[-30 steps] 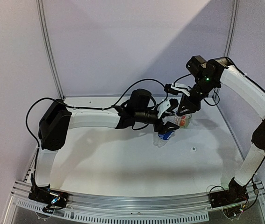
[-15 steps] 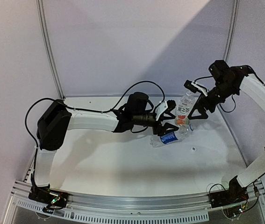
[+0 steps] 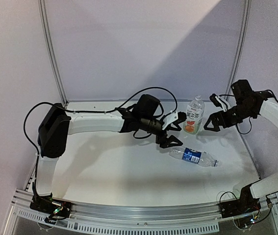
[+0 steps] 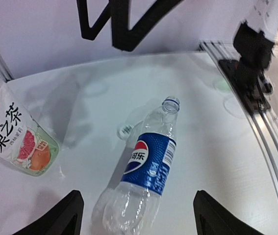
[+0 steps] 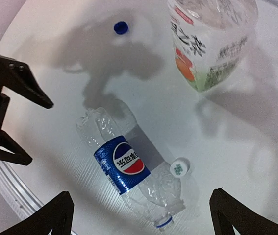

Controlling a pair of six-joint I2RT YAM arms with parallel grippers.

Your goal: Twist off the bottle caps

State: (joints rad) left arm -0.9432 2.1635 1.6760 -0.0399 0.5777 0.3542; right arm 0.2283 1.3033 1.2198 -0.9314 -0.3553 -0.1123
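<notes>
Top external view: your left gripper (image 3: 179,129) hangs over the middle of the white table (image 3: 104,166), jaws spread, nothing in them. Your right gripper (image 3: 214,123) sits off to the right, jaws wide apart too, also holding nothing. Between the two grippers the wider bottle (image 3: 194,115) with the green-white-orange label stands upright near the back of the table. Pepsi bottle (image 3: 193,156) lies on its side nearer you, apart from both grippers, not touched by either. Left wrist view: Pepsi bottle neck is open, only the blue ring round it, no cap on. Right wrist view: white cap (image 5: 179,168) lies flat on the table just beside the Pepsi bottle's shoulder, very close, can't tell if touching. Blue cap (image 5: 121,28) lies alone on the table, well apart from the Pepsi bottle, off to one side of the wider bottle. Right wrist view cuts off the wider bottle's top, and the top view is too small there, so can't tell how its neck looks. Both pairs of fingers frame the Pepsi bottle from above without contact.
</notes>
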